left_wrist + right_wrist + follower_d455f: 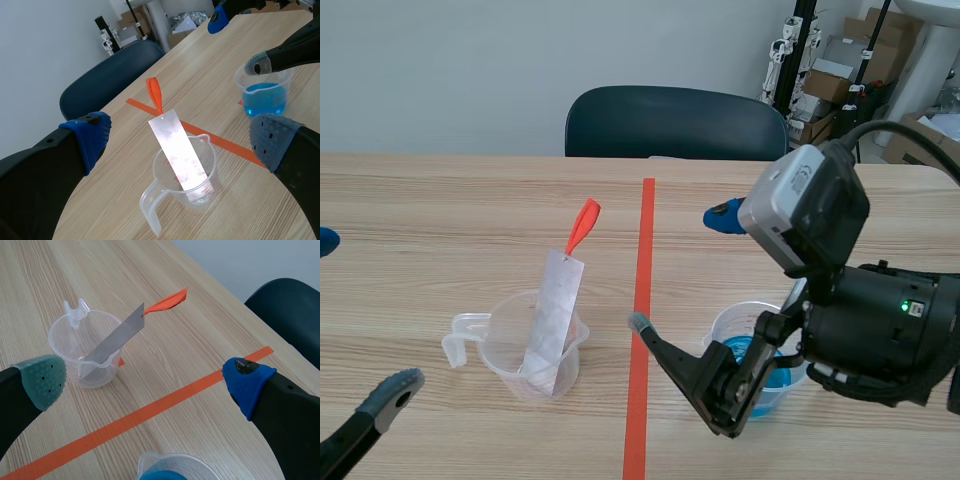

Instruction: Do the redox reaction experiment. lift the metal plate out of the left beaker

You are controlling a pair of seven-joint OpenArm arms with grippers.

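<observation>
A clear plastic beaker (525, 352) (184, 177) (84, 352) stands left of the tape line. A grey metal plate (554, 318) (179, 149) (116, 340) leans in it, with an orange tab (583, 225) (155, 93) (167, 300) at its upper end. My left gripper (180, 140) is open, its blue pads wide apart, to the left of the plate and the beaker. My right gripper (680, 290) (145, 377) is open too, right of the left beaker and over the second beaker (752, 362) (265, 90) (175, 467) holding blue liquid.
An orange-red tape line (642, 320) runs down the table's middle. A dark chair (675, 122) stands behind the far edge. Boxes and stands (840, 70) are at the back right.
</observation>
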